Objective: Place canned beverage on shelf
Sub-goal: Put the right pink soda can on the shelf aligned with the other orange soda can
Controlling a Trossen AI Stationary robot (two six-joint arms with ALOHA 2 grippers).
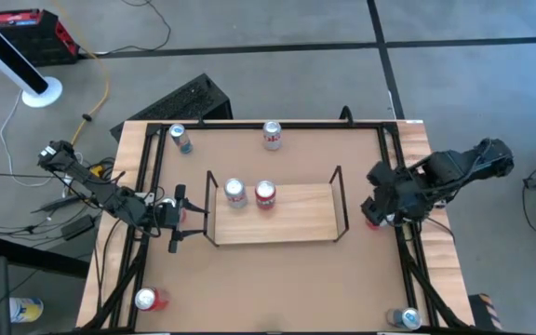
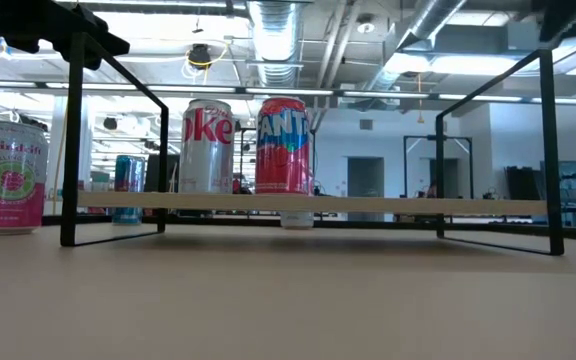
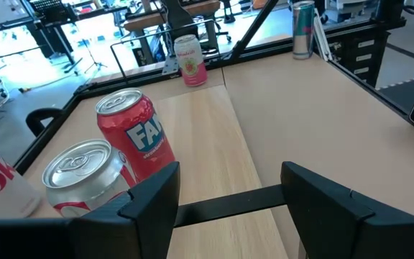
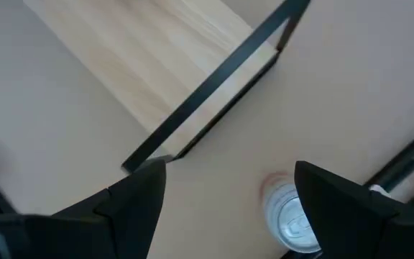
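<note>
Hovering over a red can (image 4: 291,216) beside the shelf (image 1: 287,220), right hand (image 4: 228,205) spread wide; centre before descending. Left hand (image 3: 228,205) apart, empty, waiting at the shelf's other end.

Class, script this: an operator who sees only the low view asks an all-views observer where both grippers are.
Operator: I see two cans on the shelf, and only a bit of each gripper. Where is the right one?
Observer: The right gripper is open above a can standing on the table off the right end of the shelf.
Operator: And the left?
Observer: The left gripper is open and empty at the shelf's left end, facing the Fanta can.
</note>
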